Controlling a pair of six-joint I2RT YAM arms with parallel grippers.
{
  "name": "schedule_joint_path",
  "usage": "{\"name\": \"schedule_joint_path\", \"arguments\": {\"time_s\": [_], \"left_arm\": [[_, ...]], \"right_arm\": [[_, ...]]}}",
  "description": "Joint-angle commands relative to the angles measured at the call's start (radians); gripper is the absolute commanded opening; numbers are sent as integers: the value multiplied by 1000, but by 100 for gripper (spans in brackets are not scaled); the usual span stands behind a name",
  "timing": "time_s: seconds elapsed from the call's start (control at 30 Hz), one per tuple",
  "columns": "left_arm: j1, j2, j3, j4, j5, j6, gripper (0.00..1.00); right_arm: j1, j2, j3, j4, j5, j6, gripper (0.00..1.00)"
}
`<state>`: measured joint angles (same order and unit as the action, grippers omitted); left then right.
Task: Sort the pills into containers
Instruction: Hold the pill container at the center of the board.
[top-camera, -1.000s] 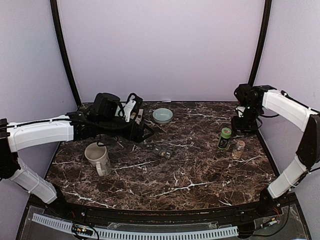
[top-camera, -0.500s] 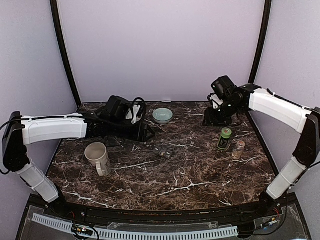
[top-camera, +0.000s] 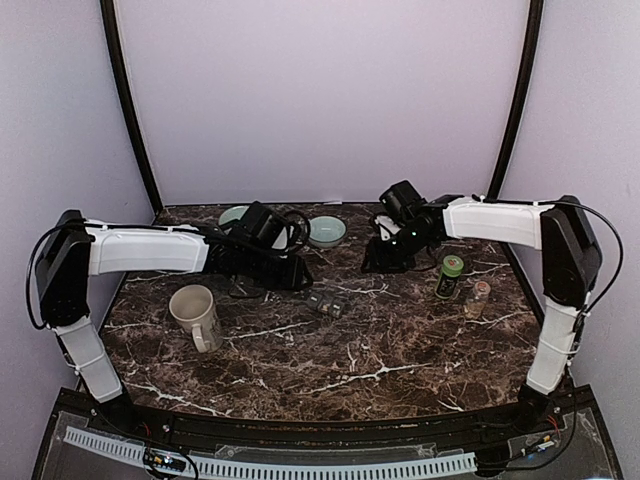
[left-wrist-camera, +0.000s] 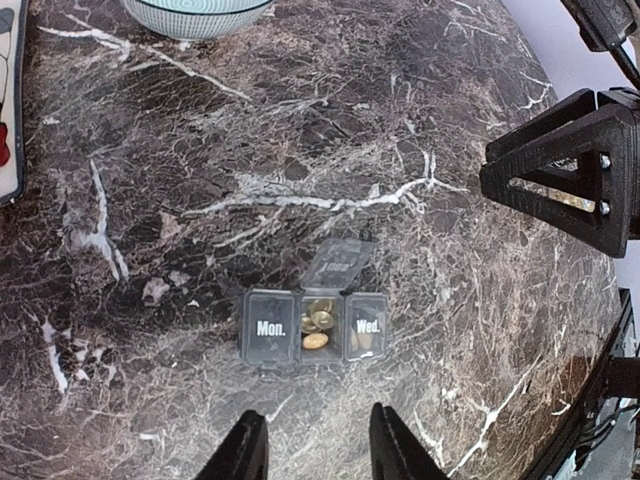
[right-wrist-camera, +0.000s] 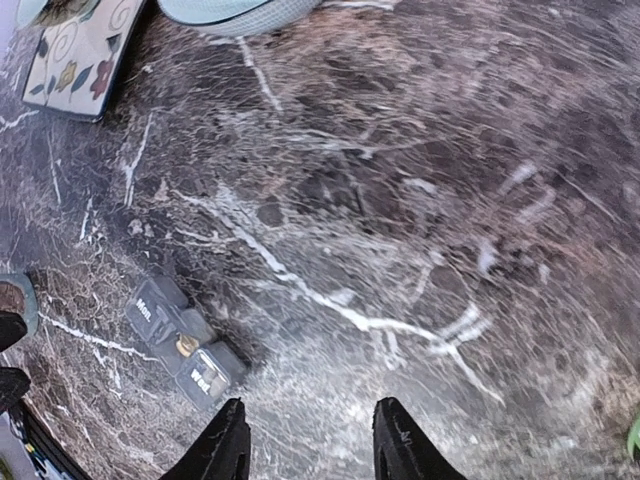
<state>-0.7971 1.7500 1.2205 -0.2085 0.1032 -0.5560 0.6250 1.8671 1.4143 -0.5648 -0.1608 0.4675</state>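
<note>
The left gripper (left-wrist-camera: 310, 445) is hovering just short of the pill organizer (left-wrist-camera: 313, 328), jaws partly apart and empty. It should probably be descending squarely over the open middle compartment, avoiding the raised lid (left-wrist-camera: 338, 262). The organizer is lying mid-tabletop (left-wrist-camera: 150, 150), its long axis running nearly parallel to the near edge, Mon. leftmost and Wed. rightmost. The right gripper (right-wrist-camera: 310, 440) is hovering nearby, jaws likewise partly apart and empty

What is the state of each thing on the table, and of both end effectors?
Pill box: middle lid open, pills inside; Mon. and Wed. shut.
Mug: upright.
Bowl: upright.
Green-capped bottle: upright, capped.
Small jar: upright.
Left end effector: open, empty.
Right end effector: open, empty.
</note>
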Motion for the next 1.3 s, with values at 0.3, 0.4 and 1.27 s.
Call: {"name": "schedule_joint_path", "arguments": {"time_s": [0.3,0.4,1.27], "left_arm": [[-8,105,86,-69,13,-56,35],[-8,125,92,-71,18,-59,35],[25,225,126,-72,5,-38,33]], "right_arm": [[7,141,72,168,-146,28,46],[8,161,83,181,-164,32,46],[12,231,100,188,-242,26,46]]}}
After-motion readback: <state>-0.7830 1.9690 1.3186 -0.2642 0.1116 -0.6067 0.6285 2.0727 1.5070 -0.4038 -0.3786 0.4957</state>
